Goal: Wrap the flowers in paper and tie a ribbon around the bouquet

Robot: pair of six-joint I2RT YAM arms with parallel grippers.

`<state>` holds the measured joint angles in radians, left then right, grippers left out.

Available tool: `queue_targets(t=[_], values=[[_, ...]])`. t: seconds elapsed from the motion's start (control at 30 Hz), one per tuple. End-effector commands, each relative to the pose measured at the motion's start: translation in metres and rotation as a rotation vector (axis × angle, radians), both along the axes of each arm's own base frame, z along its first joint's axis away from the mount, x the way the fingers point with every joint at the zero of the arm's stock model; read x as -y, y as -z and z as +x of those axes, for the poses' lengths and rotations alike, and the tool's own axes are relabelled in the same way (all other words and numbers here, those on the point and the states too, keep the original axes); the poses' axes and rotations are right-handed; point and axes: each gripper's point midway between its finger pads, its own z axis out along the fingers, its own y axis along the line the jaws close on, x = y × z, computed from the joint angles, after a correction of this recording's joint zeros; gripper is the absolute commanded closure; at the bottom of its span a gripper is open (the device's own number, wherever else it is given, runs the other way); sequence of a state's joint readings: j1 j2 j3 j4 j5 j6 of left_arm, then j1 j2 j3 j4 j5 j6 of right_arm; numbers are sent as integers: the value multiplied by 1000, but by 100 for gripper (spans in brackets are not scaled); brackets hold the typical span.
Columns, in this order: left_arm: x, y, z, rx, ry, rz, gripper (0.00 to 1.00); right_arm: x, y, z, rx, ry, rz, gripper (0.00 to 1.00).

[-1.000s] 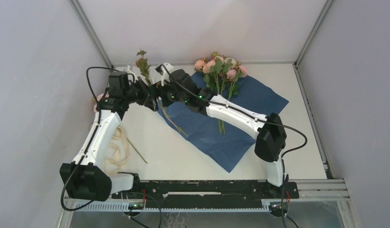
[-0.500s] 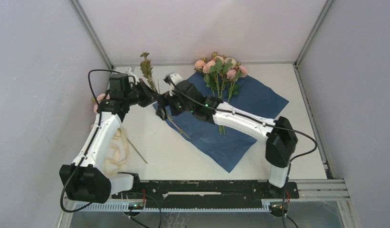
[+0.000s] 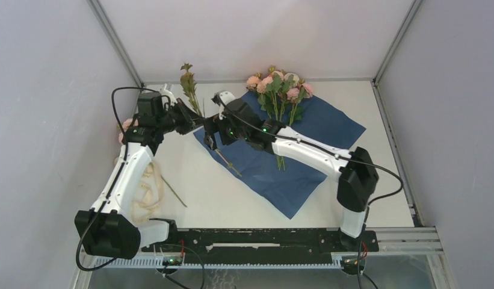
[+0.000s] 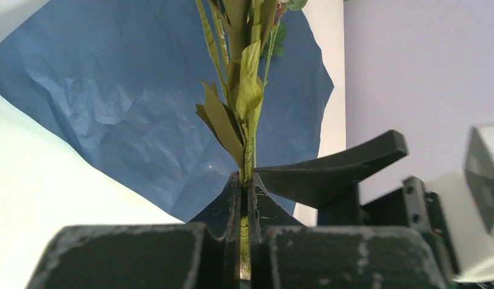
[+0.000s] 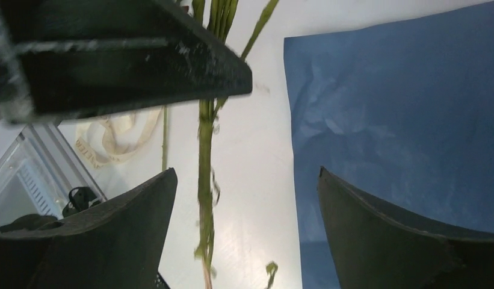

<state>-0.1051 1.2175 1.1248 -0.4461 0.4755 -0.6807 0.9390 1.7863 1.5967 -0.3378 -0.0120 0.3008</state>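
Cream ribbon (image 3: 147, 189) lies in a loose heap at the near left, right beside the left arm. Further back, the left gripper (image 4: 245, 180) is pressed together on a leafy stem (image 4: 247, 114), pinching it around the middle so the leaves poke up toward the far wall and the bare end hangs toward the table. The right gripper (image 3: 211, 129) sits just to the right of it with its fingers (image 5: 136, 211) spread wide, holding nothing. From its wrist cam the stem shows up in the gap, closer to one finger. Both are over the left corner of the paper (image 3: 310, 156), navy side up. The flowers (image 3: 279, 84) lie on the paper's far edge, apart from both grippers.
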Motion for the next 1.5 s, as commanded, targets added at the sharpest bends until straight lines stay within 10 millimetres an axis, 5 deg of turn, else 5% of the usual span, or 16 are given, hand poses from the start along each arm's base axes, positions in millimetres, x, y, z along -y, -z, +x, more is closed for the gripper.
queue_targets(t=[0.0,0.03,0.1,0.13,0.2,0.27,0.3,0.47,0.6,0.73,0.9,1.03,1.17,1.23,1.47], values=[[9,-22,-8,74,53,-31,100,-20,8,6,-27,-32,-26,15],[9,-22,-10,74,57,-33,100,-25,10,5,-38,-55,-20,26],[11,-21,-11,75,67,-40,100,-31,8,3,-62,-80,-9,82],[11,-20,-10,75,72,-40,100,-28,8,6,-65,-61,-20,98],[9,-12,-8,73,73,-15,82,-10,2,15,-46,5,-29,100],[-1,5,-1,62,46,64,37,17,1,27,-48,87,-21,100],[-11,19,5,37,9,124,25,33,3,34,-60,128,-13,100],[-49,93,33,-164,-126,214,3,117,43,69,-144,307,-45,100],[-54,144,46,-300,-149,236,0,161,71,99,-182,389,-111,100],[-50,184,49,-419,-136,235,0,189,115,123,-279,430,-176,99],[-43,218,45,-504,-108,241,0,214,147,134,-331,464,-276,54],[-32,226,45,-513,-82,220,3,239,140,129,-362,520,-281,23],[-30,228,46,-510,-75,221,14,261,114,123,-306,565,-263,13],[-31,231,46,-508,-77,225,25,278,108,124,-300,604,-249,12],[-28,236,42,-530,-75,202,97,331,124,144,-371,729,-196,15]])
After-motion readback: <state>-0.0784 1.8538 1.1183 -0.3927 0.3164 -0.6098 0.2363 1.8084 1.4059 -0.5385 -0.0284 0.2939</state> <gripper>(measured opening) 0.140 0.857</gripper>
